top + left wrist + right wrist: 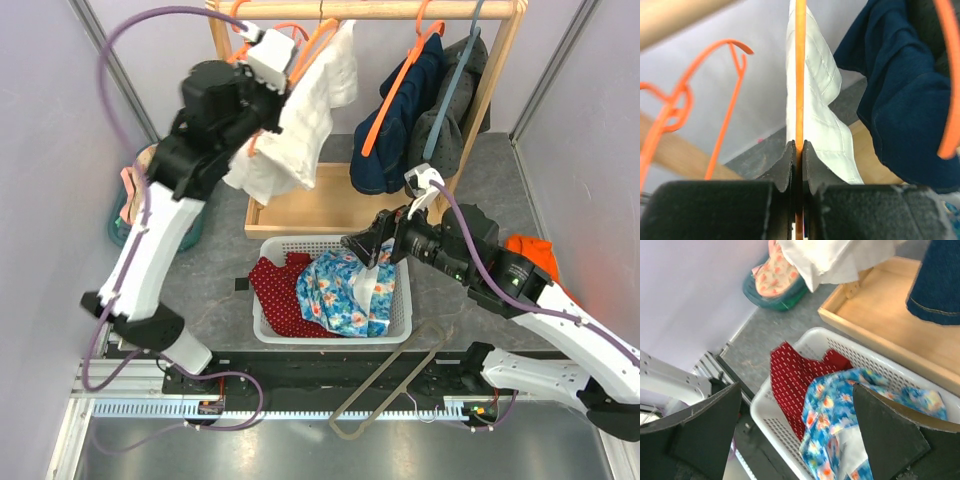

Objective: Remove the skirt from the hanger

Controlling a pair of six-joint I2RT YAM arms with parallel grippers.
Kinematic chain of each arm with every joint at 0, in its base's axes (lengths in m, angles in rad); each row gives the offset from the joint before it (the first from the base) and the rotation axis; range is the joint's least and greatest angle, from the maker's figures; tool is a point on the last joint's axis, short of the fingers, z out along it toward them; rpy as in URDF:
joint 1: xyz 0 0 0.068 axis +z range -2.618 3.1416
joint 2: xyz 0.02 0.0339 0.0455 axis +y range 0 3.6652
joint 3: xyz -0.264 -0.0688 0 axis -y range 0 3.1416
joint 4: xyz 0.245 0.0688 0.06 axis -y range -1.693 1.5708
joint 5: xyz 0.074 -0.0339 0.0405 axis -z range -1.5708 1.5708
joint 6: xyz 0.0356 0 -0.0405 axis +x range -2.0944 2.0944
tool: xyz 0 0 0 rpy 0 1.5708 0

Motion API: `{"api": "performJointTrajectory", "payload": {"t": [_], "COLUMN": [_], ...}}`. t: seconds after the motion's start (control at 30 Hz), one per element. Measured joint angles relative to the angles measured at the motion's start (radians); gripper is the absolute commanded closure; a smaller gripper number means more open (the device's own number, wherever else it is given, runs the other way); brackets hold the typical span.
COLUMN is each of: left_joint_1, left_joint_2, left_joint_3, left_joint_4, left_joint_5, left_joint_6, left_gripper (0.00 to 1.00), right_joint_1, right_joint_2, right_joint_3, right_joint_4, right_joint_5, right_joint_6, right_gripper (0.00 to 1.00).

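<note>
The dark red skirt [280, 290] with white dots lies in the white basket [262, 325], partly under a blue floral garment [340, 295]. In the right wrist view the skirt [792, 375] drapes over the basket's rim [775, 425]. My left gripper [292, 62] is raised at the wooden rail, shut on a thin orange hanger [318, 40] that carries a white garment [310, 120]. The left wrist view has the hanger [800, 75] pinched between the pads of that gripper [800, 150]. My right gripper [362, 250] hovers open over the basket, and in its own wrist view [796, 386] nothing is between its fingers.
A wooden rack [380, 10] with a tray base [310, 205] stands behind the basket. A navy garment [400, 120] and a grey one [440, 135] hang on it, beside spare orange hangers [725, 100]. A green tub [125, 215] sits left; an empty hanger [390, 385] lies by the arm bases.
</note>
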Motion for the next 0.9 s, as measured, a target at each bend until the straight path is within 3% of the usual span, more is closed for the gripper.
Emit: {"api": "performJointTrajectory", "payload": {"t": [0.2, 0.37, 0.63, 0.9], "left_joint_1": [-0.019, -0.020, -0.021, -0.021], "left_joint_2": [-0.212, -0.313, -0.335, -0.341], "left_joint_3": [-0.016, -0.051, -0.091, -0.105], "left_joint_4": [-0.067, -0.127, -0.124, -0.124], "left_joint_5": [0.008, 0.029, 0.044, 0.059], "left_joint_6": [0.003, -0.008, -0.018, -0.030], "left_gripper": [0.98, 0.98, 0.98, 0.98], "right_joint_1": [0.000, -0.001, -0.005, -0.019], "right_joint_2": [0.027, 0.149, 0.381, 0.533], "right_joint_3": [-0.069, -0.113, -0.150, -0.147], "right_joint_4": [0.232, 0.499, 0.998, 1.371], "right_joint_5": [-0.062, -0.139, -0.278, -0.322], "right_joint_6": [0.071, 0.177, 0.460, 0.675], "right_gripper": [0.02, 0.02, 0.02, 0.02]}}
